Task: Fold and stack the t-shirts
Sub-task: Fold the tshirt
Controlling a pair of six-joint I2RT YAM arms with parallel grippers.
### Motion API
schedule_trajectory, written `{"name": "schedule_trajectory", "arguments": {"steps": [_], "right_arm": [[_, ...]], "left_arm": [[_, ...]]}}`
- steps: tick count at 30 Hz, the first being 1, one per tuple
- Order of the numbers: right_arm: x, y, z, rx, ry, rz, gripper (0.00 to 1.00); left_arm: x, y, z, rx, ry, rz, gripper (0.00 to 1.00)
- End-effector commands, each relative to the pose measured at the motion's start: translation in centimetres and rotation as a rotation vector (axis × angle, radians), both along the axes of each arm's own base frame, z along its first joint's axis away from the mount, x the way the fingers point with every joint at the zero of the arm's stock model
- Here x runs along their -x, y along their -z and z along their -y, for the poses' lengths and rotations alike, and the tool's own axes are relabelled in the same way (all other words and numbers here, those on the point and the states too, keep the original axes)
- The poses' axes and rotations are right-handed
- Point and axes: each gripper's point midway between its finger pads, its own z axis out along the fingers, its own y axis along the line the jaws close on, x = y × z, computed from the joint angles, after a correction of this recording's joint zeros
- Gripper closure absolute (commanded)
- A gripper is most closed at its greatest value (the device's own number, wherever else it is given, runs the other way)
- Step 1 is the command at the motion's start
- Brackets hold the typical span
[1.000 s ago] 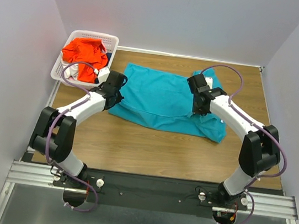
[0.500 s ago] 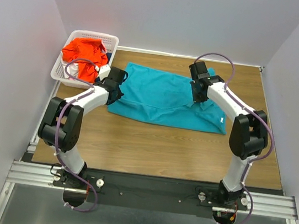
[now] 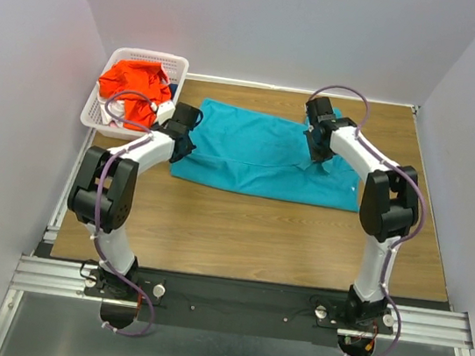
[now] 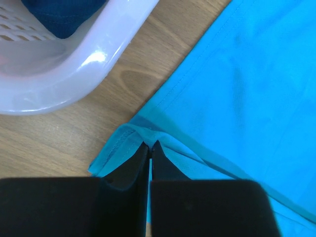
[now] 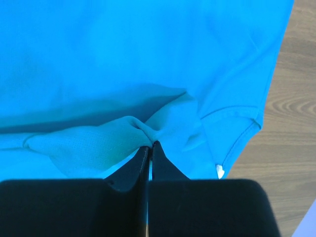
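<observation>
The teal-blue t-shirt (image 3: 259,150) lies spread across the middle of the wooden table (image 3: 256,234), folded over along its length. My left gripper (image 3: 189,146) (image 4: 150,144) is shut on a pinched fold of the teal t-shirt (image 4: 247,89) near its left hem corner. Over at the shirt's right side, beside the sleeve, my right gripper (image 3: 320,156) (image 5: 149,144) is shut on a bunched ridge of the teal t-shirt (image 5: 123,59). An orange-red t-shirt (image 3: 132,79) is heaped in the basket, and a dark blue one (image 4: 64,15) shows inside it.
The white lattice basket (image 3: 149,53) (image 4: 98,59) stands at the back left corner, close to my left gripper. Bare wood stretches in front of the shirt down to the arm bases. White walls close in the table at the back and sides.
Both grippers have moved toward the back of the table with teal cloth pinched in them. The shirt's near part has been drawn over, so it lies narrower and flatter.
</observation>
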Motion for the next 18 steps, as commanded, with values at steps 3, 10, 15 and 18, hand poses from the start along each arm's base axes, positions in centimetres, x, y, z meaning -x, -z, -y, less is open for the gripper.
{"name": "schedule_trajectory", "arguments": {"steps": [3,10,15,18], "right_arm": [[-3.5,-0.7,0.0,-0.014,0.078,0.092,0.87],[-5.3,-3.9,0.2,-0.049,0.182,0.220,0.26],[-2.7,-5.5,0.4,-0.126,0.238,0.260,0.00],[0.3,-4.1,-0.6,-0.225,0.228,0.205,0.00]], "left_arm": [[-1.4,-0.9,-0.7,-0.027,-0.030,0.032,0.69],[-2.0,-6.1,-0.1,0.006,-0.012,0.160,0.11],[-0.9,-7.8,1.6,0.020,0.043,0.206,0.04],[-0.1,-7.8,3.3,0.035,0.093,0.211,0.03]]}}
